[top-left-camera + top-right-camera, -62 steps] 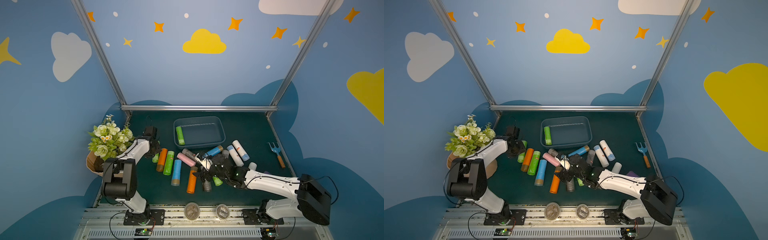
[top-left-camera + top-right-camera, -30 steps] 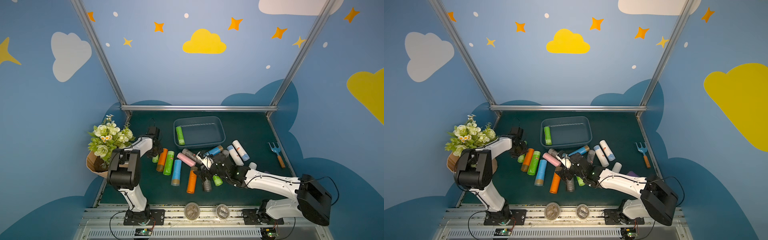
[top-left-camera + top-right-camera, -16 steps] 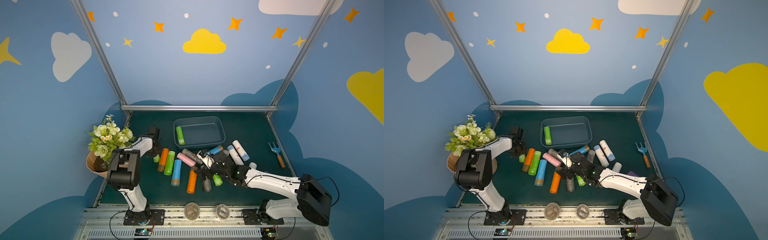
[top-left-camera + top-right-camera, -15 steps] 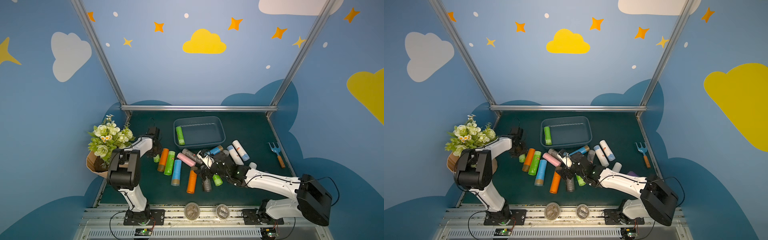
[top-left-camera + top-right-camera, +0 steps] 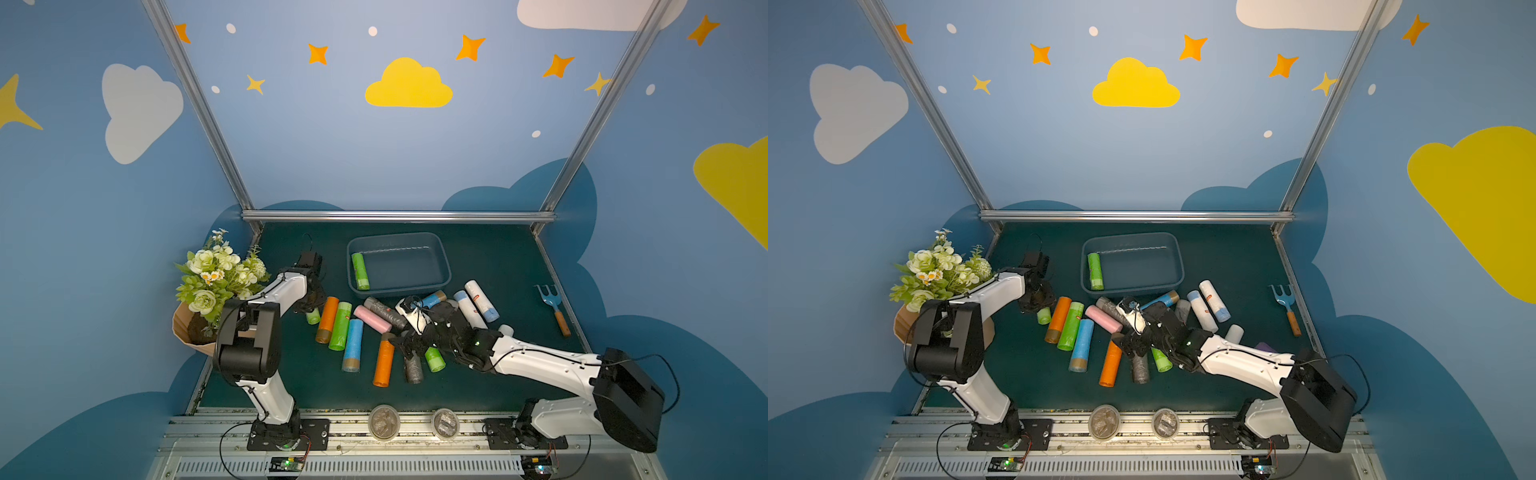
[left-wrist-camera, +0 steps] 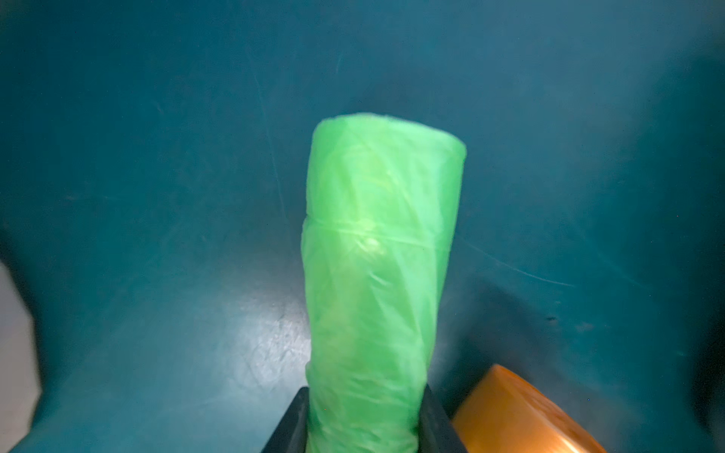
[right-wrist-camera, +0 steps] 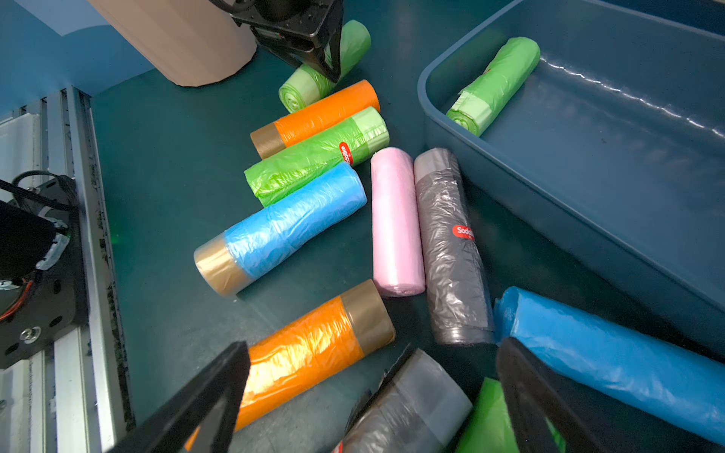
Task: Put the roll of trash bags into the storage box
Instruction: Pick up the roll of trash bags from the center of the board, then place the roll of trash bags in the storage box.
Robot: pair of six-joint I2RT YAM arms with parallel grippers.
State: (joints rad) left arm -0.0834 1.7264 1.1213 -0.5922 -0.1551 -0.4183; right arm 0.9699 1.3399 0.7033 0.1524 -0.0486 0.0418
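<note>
L pincer [image 6: 365,421] clenched on pale-green plastic bag roll [image 6: 380,255], orange plastic roll [image 6: 521,412] just beside; R pincer [image 7: 370,353] released; teal table [image 6: 157,157].

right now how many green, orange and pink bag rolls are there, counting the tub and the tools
green rolls: 4 (one in the storage box, one in the left tool)
orange rolls: 2
pink rolls: 1
total: 7

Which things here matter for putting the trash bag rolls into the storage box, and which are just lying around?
For the job:
storage box
green roll inside it
light green roll in the left end effector
loose rolls

Lying about:
potted flowers
garden fork
two round tubs
</note>
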